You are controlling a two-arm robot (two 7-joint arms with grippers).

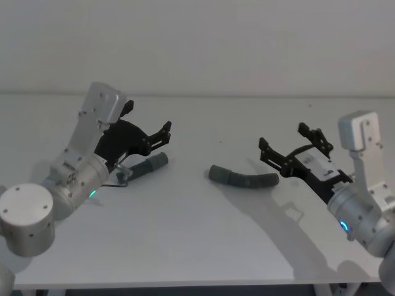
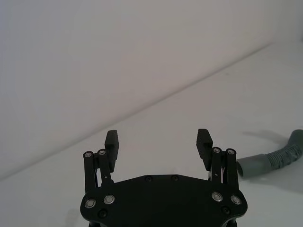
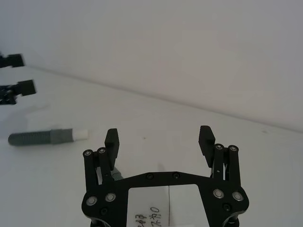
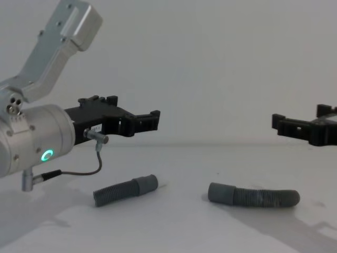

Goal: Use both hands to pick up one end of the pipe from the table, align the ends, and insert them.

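Two pipe pieces lie apart on the white table (image 1: 197, 246). The shorter one (image 1: 147, 166) (image 4: 125, 190) lies left of centre, and the right wrist view shows its whitish tip (image 3: 80, 134). The longer, curved one (image 1: 244, 178) (image 4: 256, 196) lies right of centre, its smooth cuff (image 1: 217, 173) (image 2: 253, 166) pointing toward the short piece. My left gripper (image 1: 162, 135) (image 2: 158, 142) (image 4: 151, 120) hovers open just above and behind the short piece, holding nothing. My right gripper (image 1: 282, 138) (image 3: 160, 139) (image 4: 279, 122) hangs open above the long piece's far right end, also holding nothing.
A thin cable loop (image 4: 89, 167) hangs under the left wrist, close to the short piece. A plain wall (image 1: 197, 43) rises behind the table's far edge. The table's front edge (image 1: 185, 285) runs close to my body.
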